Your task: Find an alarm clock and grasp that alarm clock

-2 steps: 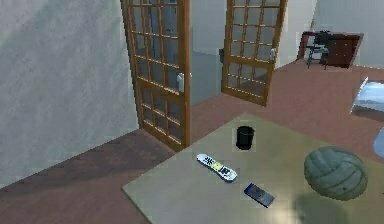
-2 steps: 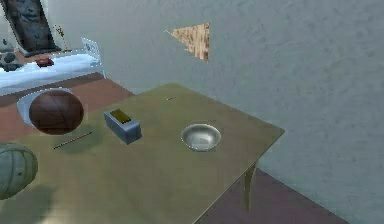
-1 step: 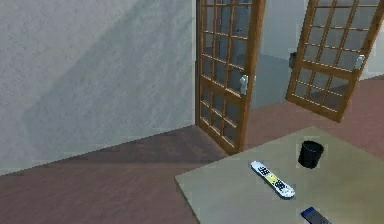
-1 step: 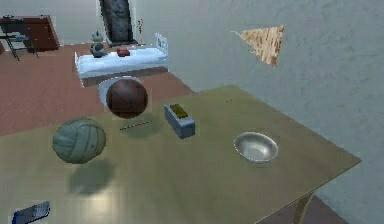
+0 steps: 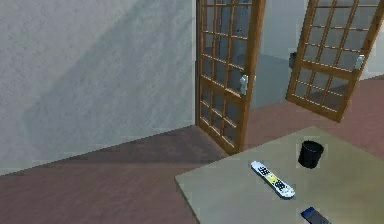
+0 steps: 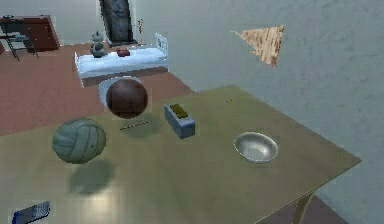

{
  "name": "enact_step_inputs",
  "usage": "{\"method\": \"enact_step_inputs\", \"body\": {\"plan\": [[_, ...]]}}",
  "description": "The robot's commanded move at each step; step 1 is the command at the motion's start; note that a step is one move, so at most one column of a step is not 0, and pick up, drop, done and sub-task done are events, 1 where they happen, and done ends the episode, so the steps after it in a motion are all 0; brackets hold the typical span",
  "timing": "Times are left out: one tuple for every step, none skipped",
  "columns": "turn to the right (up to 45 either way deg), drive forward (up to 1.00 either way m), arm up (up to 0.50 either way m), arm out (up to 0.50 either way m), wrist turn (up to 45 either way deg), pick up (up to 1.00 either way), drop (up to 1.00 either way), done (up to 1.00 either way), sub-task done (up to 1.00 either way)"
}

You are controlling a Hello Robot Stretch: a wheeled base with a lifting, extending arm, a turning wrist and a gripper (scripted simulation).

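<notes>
The forward camera is looking ahead and slightly downward, catching a near corner of the flat olive-tan tabletop (image 5: 225,190) and facing wooden glass-paned double doors (image 5: 228,75). The side camera is peering closely down across that same tabletop (image 6: 200,185) toward a distant white bed (image 6: 120,62). Both are sharing a small dark-blue flat object (image 5: 315,214) (image 6: 32,211).

Light was uneven. A broad grey shadow lay across the wall (image 5: 90,80). The ball (image 6: 79,140) shadowed the table (image 6: 190,185).
</notes>
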Motion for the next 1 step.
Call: {"method": "enact_step_inputs", "body": {"plan": [[0.0, 0.0, 0.36, 0.0, 0.0, 0.0, 0.0, 0.0, 0.0]]}}
